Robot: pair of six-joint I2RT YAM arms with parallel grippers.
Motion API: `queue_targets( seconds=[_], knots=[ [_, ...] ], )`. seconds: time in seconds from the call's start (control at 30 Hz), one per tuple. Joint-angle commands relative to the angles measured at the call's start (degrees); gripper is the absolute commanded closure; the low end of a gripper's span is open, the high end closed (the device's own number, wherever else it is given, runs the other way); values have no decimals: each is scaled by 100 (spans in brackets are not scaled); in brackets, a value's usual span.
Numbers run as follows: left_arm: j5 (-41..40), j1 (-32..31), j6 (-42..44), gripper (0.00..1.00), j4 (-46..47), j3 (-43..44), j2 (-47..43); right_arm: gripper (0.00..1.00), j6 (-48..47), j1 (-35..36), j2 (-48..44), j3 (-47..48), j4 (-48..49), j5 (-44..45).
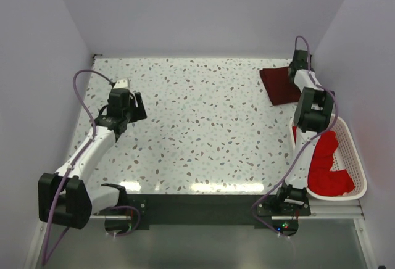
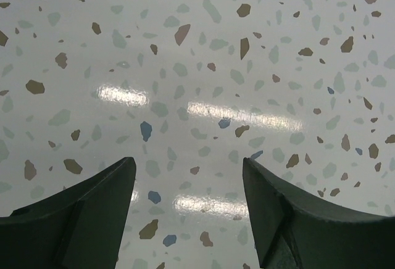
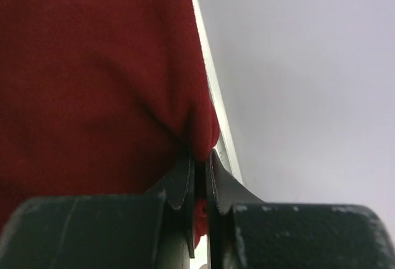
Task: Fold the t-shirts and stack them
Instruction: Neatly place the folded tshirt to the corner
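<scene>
Overhead: the folded dark maroon t-shirt (image 1: 279, 85) lies just beyond the white mesh basket (image 1: 353, 158), which holds bright red t-shirts (image 1: 327, 167); the right gripper (image 1: 297, 70) reaches the maroon shirt's far edge. Left wrist: the left gripper (image 2: 188, 176), well apart from the basket, hangs spread wide over the terrazzo tabletop (image 2: 197, 65). Right wrist: jaws pinched together on a fold of maroon cloth. It looks soft, light and limp, likely best taken at its edges.

This looks like a robotics lab test cell, probably not a home. A speckled tabletop (image 1: 203, 127) is boxed in by bare pale walls (image 1: 203, 10) on three sides. A left arm (image 1: 92, 148) and a right arm (image 1: 307, 105) are bolted at its near edge, trailing purple cables (image 1: 79, 87).
</scene>
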Motion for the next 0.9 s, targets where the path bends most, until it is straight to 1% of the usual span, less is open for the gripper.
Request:
queue_targets(
  seconds=[0.0, 0.13, 0.2, 0.33, 0.6, 0.63, 0.8, 0.83, 0.87],
  knots=[
    [44, 0, 69, 25, 57, 239, 22, 100, -127, 46, 72, 278, 443, 472],
    [131, 0, 78, 25, 66, 256, 48, 100, -39, 20, 81, 295, 426, 586],
    [149, 0, 78, 26, 57, 239, 31, 100, -13, 11, 72, 269, 496, 867],
    [158, 0, 78, 26, 75, 221, -13, 100, 93, -42, 46, 217, 478, 1069],
    [246, 0, 86, 26, 101, 221, -22, 100, 137, -86, 10, 5, 663, 1798],
    [246, 0, 86, 26, 101, 221, -31, 99, 137, -94, 10, 5, 689, 1991],
    [246, 0, 86, 26, 101, 212, -5, 94, 251, -121, 54, 93, 681, 2194],
    [246, 0, 86, 26, 101, 221, -13, 93, 269, -130, 54, 145, 628, 2247],
    [246, 0, 86, 26, 101, 221, -22, 86, 304, -130, 80, 172, 584, 2256]
  ],
)
